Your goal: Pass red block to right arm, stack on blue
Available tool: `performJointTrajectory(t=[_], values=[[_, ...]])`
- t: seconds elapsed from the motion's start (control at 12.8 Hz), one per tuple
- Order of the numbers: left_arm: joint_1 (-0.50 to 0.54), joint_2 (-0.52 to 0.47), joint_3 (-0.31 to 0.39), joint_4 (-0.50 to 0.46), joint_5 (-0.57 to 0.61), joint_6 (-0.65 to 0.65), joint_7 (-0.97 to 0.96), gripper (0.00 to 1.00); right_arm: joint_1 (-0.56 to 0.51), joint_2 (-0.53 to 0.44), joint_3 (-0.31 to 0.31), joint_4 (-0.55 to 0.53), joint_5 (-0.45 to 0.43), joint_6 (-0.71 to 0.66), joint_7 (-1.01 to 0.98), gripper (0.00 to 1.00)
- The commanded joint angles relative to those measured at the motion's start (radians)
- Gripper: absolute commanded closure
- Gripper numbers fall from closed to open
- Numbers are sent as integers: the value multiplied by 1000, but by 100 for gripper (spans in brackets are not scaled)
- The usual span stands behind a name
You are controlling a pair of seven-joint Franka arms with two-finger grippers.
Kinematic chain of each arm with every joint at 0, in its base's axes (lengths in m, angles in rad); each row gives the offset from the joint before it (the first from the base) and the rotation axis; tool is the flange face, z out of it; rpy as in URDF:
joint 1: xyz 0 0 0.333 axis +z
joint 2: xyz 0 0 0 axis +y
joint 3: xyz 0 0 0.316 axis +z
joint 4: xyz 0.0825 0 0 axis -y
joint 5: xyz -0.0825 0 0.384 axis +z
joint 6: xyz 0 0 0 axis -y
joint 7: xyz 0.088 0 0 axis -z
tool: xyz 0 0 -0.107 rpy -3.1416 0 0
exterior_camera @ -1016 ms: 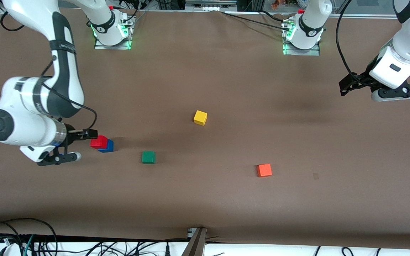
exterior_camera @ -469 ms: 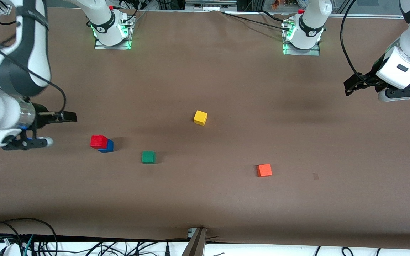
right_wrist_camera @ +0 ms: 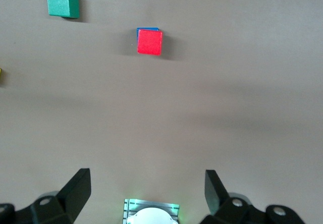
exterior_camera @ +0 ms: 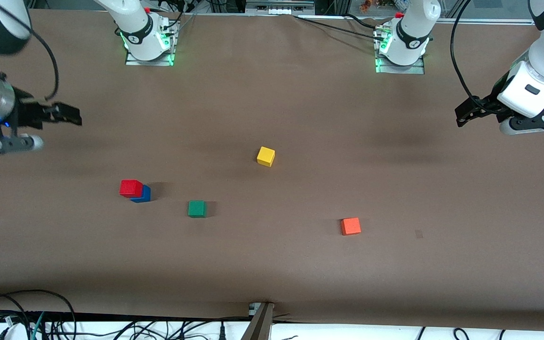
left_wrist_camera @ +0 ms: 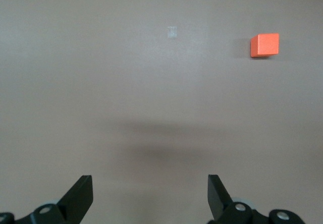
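Note:
The red block (exterior_camera: 130, 187) sits on top of the blue cube (exterior_camera: 144, 195), a little askew, toward the right arm's end of the table. In the right wrist view the red block (right_wrist_camera: 150, 42) covers most of the blue cube (right_wrist_camera: 147, 30). My right gripper (exterior_camera: 71, 114) is open and empty, up in the air over bare table near its own end, well away from the stack; its own view shows the jaws wide apart (right_wrist_camera: 146, 188). My left gripper (exterior_camera: 462, 116) is open and empty, waiting over the left arm's end of the table (left_wrist_camera: 150, 193).
A green cube (exterior_camera: 197, 208) lies beside the stack, toward the table's middle. A yellow cube (exterior_camera: 266, 156) sits mid-table. An orange-red cube (exterior_camera: 350, 226) lies nearer the front camera, toward the left arm's end. The arm bases (exterior_camera: 148, 45) stand along the table's back edge.
My right gripper has let go of the red block on the blue cube and pulled up and away toward its own end. The left gripper has drifted slightly.

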Motion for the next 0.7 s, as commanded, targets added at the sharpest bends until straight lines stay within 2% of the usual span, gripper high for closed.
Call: performJointTrajectory(t=[0.0, 0.31, 0.62], values=[[7, -12, -5, 6, -22, -13, 10, 0, -52, -136, 32, -105, -11, 17, 2, 0], [7, -10, 1, 6, -22, -8, 10, 0, -53, -171, 32, -99, -16, -29, 2, 0], [7, -6, 1, 6, -22, 15, 10, 0, -50, -109, 24, -45, -16, -33, -1, 0]])
